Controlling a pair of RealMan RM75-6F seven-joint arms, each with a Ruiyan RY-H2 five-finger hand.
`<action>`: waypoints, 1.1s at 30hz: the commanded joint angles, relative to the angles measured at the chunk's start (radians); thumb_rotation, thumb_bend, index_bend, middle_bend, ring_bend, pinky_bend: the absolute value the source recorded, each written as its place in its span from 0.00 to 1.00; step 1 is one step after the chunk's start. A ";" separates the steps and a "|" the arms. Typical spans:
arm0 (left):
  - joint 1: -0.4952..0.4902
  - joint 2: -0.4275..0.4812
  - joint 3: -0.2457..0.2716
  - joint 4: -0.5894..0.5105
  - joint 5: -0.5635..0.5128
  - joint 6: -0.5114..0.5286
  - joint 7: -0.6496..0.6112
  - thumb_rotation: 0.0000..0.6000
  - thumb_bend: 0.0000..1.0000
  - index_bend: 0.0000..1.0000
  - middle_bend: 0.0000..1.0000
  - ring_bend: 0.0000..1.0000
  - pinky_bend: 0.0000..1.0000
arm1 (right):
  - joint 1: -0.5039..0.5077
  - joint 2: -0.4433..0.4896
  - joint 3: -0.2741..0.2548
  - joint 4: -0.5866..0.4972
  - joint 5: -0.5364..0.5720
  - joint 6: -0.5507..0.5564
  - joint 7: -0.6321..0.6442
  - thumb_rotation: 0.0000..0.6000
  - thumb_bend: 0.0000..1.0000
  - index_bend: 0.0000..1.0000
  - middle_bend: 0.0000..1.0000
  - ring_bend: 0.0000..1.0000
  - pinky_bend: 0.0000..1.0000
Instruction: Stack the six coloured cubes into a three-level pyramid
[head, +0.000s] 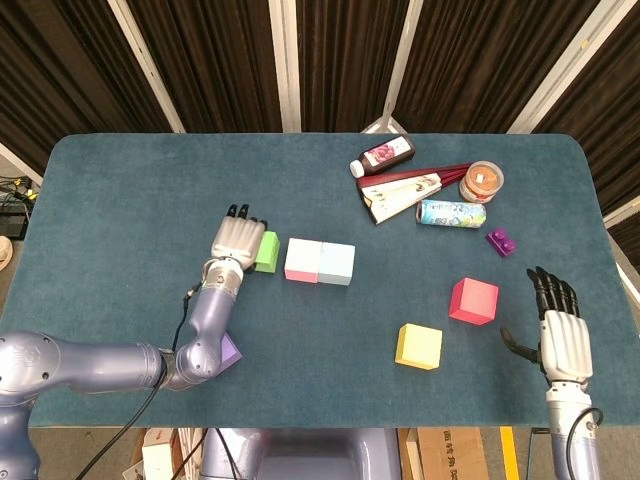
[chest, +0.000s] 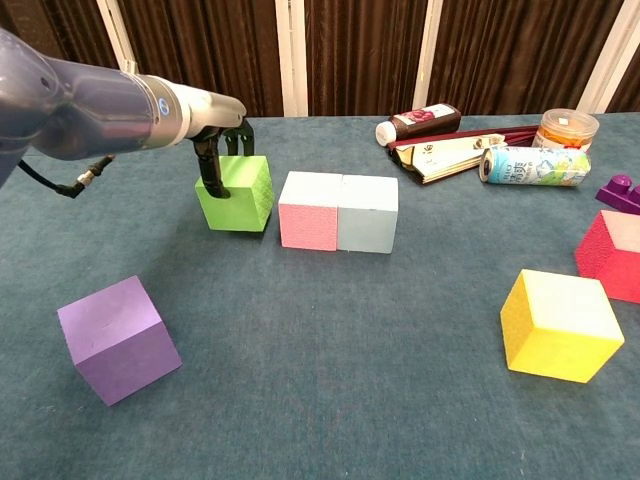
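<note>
Head view, cubes: six on the teal worktop (head: 120, 190). Green cube (head: 266, 251), pink cube (head: 302, 260) and pale blue cube (head: 336, 264) in one row; pink and blue touch, green just beside pink.
Head view, loose cubes: red cube (head: 473, 301), yellow cube (head: 419, 346), purple cube (head: 230, 352) half hidden under the left arm.
Head view, left hand (head: 237, 242): fingers curled over the green cube, holding it.
Head view, right hand (head: 562, 336): fingers spread, holding nothing, near the right edge.
Chest view, left hand: dark fingers (chest: 207, 165) clamp the green cube's front and back.
Chest view, clutter: one bottle (chest: 419, 122), one printed can (chest: 531, 165), one jar (chest: 566, 128).
</note>
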 joint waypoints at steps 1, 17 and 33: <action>-0.001 -0.010 -0.004 0.006 -0.001 0.001 0.008 1.00 0.39 0.27 0.25 0.00 0.00 | 0.000 0.000 0.000 0.000 0.001 -0.002 0.002 1.00 0.29 0.08 0.09 0.00 0.00; -0.004 -0.051 -0.021 0.029 0.009 0.020 0.037 1.00 0.39 0.27 0.25 0.00 0.00 | -0.001 0.007 0.002 -0.003 0.004 -0.004 0.013 1.00 0.29 0.08 0.09 0.00 0.00; -0.008 -0.086 -0.048 0.046 -0.011 0.036 0.081 1.00 0.38 0.27 0.25 0.00 0.00 | -0.003 0.009 0.005 0.000 0.008 -0.003 0.016 1.00 0.29 0.08 0.09 0.00 0.00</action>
